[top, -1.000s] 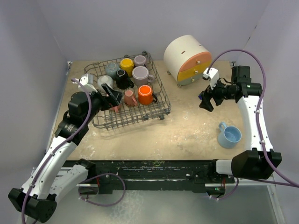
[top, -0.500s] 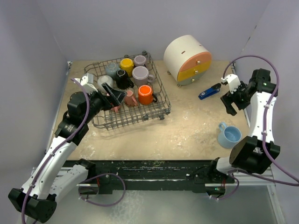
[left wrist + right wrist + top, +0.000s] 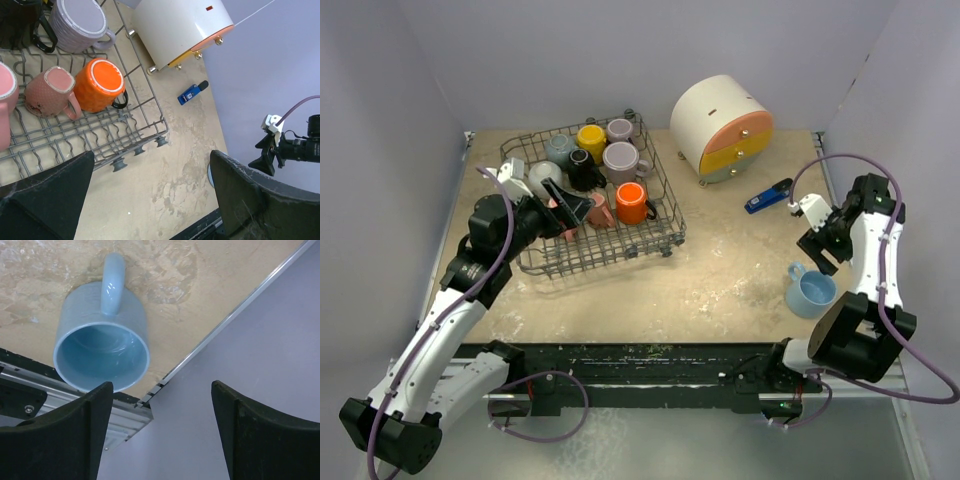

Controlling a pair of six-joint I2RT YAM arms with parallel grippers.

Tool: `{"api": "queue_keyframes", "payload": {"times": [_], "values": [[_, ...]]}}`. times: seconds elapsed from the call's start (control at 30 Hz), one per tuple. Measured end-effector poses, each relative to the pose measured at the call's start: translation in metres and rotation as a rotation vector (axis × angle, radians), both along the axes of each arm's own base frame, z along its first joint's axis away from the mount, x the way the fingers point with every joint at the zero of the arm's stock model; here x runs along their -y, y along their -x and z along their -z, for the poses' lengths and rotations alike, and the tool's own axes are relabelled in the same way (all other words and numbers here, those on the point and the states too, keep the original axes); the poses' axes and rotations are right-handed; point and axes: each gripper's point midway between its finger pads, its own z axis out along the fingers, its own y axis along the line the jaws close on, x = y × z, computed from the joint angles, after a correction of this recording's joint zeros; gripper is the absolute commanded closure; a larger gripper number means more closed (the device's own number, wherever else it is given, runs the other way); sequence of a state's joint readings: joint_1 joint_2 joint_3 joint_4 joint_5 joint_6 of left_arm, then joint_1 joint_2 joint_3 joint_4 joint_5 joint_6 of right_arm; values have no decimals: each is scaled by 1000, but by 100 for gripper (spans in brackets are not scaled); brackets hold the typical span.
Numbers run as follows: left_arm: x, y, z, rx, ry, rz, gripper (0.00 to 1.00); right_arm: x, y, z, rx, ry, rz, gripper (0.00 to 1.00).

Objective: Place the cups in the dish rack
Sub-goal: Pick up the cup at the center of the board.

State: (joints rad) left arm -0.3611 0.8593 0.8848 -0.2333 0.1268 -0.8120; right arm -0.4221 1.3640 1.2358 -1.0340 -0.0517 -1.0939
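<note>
At the left, our left gripper (image 3: 570,207) hung over the left half of the rack (image 3: 590,250). Its fingers (image 3: 45,200) were spread wide with nothing between them. The rack stood at the far left of the table (image 3: 720,270) and held nine cups. We saw a white cup (image 3: 544,177) and a grey cup (image 3: 558,148) on its left. A yellow cup (image 3: 591,137) and a small mauve cup (image 3: 619,129) sat along the far side. A black cup (image 3: 583,170) and a big mauve cup (image 3: 621,158) were in the middle. Nearer us were two pink cups (image 3: 50,95) and an orange cup (image 3: 631,200), the orange one bottom up. Right of the rack stood a white cylinder (image 3: 720,125), with a small blue object (image 3: 767,196) lying near it. Further right, our right gripper (image 3: 820,252) hovered just above a light blue cup (image 3: 812,290). This cup stood mouth up on the table near the front edge, well apart from the rack. The right fingers (image 3: 60,440) gaped wide, gripping nothing.
</note>
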Motion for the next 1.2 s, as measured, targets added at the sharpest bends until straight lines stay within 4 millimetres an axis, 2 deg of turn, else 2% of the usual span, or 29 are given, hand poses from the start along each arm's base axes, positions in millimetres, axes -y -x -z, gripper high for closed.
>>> {"api": "queue_keyframes", "payload": {"times": [0.23, 0.4, 0.57, 0.73, 0.9, 1.1, 1.2], "values": [[-1, 5, 9, -48, 0, -5, 1, 5, 6, 29, -63, 11, 8, 27], [-3, 9, 10, -66, 9, -12, 1, 10, 12, 56, -115, 21, 17, 36], [-4, 10, 12, -80, 15, -18, 1, 11, 13, 78, -143, 10, 23, 56], [-4, 10, 13, -91, 26, -23, 1, 8, 19, 96, -158, -5, 28, 81], [-3, 10, 13, -98, 35, -27, 1, 8, 17, 97, -134, -5, 24, 100], [-1, 8, 14, -114, 71, -35, 1, 2, 13, 93, -92, -27, 11, 100], [2, 6, 17, -125, 116, -37, 0, -2, 5, 82, -65, -55, -5, 100]]}}
